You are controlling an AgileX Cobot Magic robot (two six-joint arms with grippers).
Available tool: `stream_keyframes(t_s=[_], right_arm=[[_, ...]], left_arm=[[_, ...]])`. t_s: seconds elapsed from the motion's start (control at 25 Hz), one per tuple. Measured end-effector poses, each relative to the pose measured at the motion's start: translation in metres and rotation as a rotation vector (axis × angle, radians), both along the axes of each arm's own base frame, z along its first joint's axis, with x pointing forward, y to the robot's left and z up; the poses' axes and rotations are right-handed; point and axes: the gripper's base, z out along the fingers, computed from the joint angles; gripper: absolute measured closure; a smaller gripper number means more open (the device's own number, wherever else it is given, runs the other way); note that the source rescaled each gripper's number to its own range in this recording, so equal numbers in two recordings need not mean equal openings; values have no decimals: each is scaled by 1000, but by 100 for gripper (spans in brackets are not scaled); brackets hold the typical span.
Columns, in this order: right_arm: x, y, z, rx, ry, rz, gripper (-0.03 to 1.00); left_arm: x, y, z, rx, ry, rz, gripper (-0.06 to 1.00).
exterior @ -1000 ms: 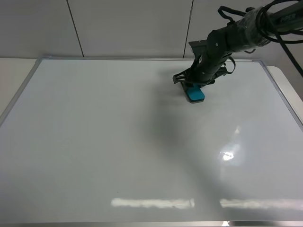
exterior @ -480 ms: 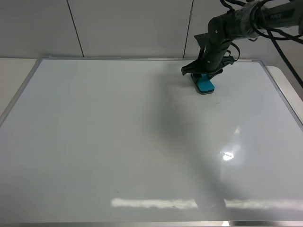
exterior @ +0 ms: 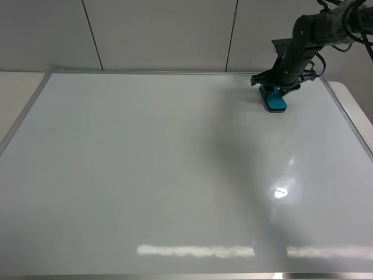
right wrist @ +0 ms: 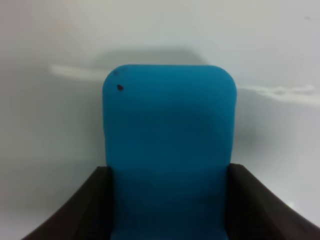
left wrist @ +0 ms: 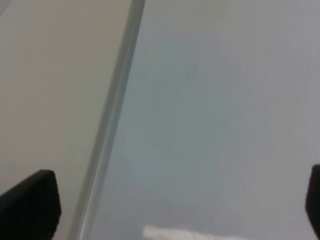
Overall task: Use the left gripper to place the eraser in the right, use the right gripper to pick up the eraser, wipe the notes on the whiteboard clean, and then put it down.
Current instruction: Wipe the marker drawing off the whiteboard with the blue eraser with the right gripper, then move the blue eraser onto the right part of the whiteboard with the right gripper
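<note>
The whiteboard (exterior: 145, 175) fills most of the exterior view; no notes show on it. My right gripper (exterior: 276, 86) is at the board's far right, near the top frame, shut on the teal-blue eraser (exterior: 273, 99), which rests flat on the board. In the right wrist view the eraser (right wrist: 169, 150) sits between my two dark fingers (right wrist: 80, 210). My left gripper is out of the exterior view. In the left wrist view only two black fingertips (left wrist: 30, 205) show, wide apart and empty, over the board's silver frame (left wrist: 112, 120).
Pale wall panels (exterior: 157, 35) stand behind the board. A beige table surface (exterior: 17, 93) shows to the left of the frame, and a white edge (exterior: 356, 105) to the right. Glare spots lie on the board's near right part (exterior: 281, 191).
My right gripper has slid the eraser to the right and slightly farther back along the board, from the upper middle to near the top right corner.
</note>
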Motion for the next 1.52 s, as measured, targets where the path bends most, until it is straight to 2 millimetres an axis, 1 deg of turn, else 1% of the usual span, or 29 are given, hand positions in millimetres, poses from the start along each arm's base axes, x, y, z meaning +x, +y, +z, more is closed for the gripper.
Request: stream_keyframes(t_s=[0.04,0.12,0.16,0.32,0.4,0.52,0.6,0.72,0.84,1.0,1.12,1.2,1.32,1.4,1.52], right_arm=[[0,3,0,16,2,17,96],[-2,16,0,34,5,61,96],[-4,29,0,40,6,91,96],[-18,88,0,62,5,215,96],[-27,112,0,71,5,261,96],[-34,130,0,100,13,284,96],[-37,134,3,118,20,280,96],[-42,132,8,126,43,275,96],[-51,122,18,125,39,263,96],[-70,95,30,119,38,220,96],[-86,65,33,108,36,166,96],[-99,41,34,102,48,114,96],[-124,2,35,99,70,23,96],[-145,-23,40,100,63,-43,96],[-176,-51,50,99,19,-119,96]], left_arm=[[0,0,0,0,0,0,-6],[0,0,0,0,0,0,-6],[0,0,0,0,0,0,-6],[0,0,0,0,0,0,-6],[0,0,0,0,0,0,-6],[0,0,0,0,0,0,-6],[0,0,0,0,0,0,-6],[0,0,0,0,0,0,-6],[0,0,0,0,0,0,-6],[0,0,0,0,0,0,-6],[0,0,0,0,0,0,-6],[0,0,0,0,0,0,-6],[0,0,0,0,0,0,-6],[0,0,0,0,0,0,-6],[0,0,0,0,0,0,-6]])
